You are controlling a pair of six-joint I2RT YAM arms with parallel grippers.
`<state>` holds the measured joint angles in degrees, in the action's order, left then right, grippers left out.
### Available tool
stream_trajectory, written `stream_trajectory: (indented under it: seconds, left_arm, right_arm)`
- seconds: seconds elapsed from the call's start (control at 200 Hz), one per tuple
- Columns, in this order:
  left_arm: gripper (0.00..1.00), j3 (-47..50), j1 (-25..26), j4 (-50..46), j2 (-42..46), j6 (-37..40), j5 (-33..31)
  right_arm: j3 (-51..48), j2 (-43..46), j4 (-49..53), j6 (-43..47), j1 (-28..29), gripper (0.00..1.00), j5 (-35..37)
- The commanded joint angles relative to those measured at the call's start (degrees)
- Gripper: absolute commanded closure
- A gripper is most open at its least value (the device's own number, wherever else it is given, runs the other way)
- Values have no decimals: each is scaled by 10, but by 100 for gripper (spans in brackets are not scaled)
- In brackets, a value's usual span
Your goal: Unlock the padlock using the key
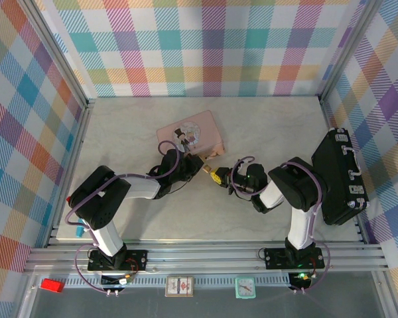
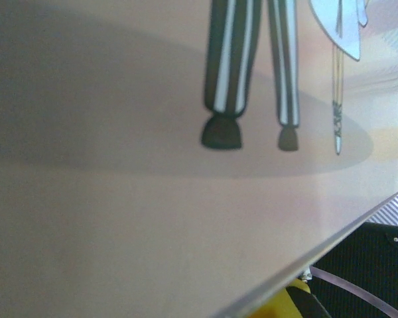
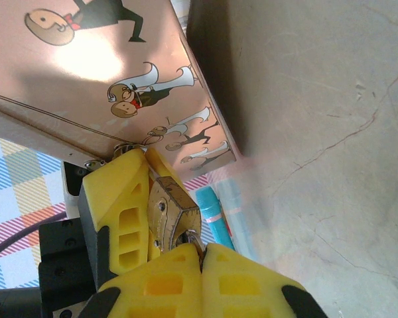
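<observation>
The small brass padlock hangs just off the corner of the pink tin, clamped between the yellow fingers of my right gripper, which is shut on it. Pressed against the padlock's end from the opposite side, my left gripper is shut with the key's small metal head pinched at its fingertips; the key's shaft is hidden. In the top view the right gripper meets the left one nose to nose. The left wrist view looks closely along the tin's lid.
A black case lies along the right wall beside the right arm. Plaid walls and metal posts enclose the marble table. A teal stick-like shape shows beside the padlock. Open tabletop lies behind and right of the tin.
</observation>
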<state>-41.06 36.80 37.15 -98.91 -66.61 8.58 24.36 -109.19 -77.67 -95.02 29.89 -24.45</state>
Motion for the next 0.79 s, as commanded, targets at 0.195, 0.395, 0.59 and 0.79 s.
stream_trajectory:
  seconds: [0.195,0.395,0.59,0.79]
  left_arm:
    - [100,-11,43,20,20,-13,90]
    - [100,-20,44,24,7,-14,93]
    - [100,-22,45,22,3,-15,98]
    - [100,-28,47,18,-1,-19,101]
  right_arm:
    - [40,2,23,45,-7,100,19]
    - [53,2,52,61,-6,100,11]
    - [63,12,97,82,-6,100,12]
    - [75,30,150,97,-2,100,16]
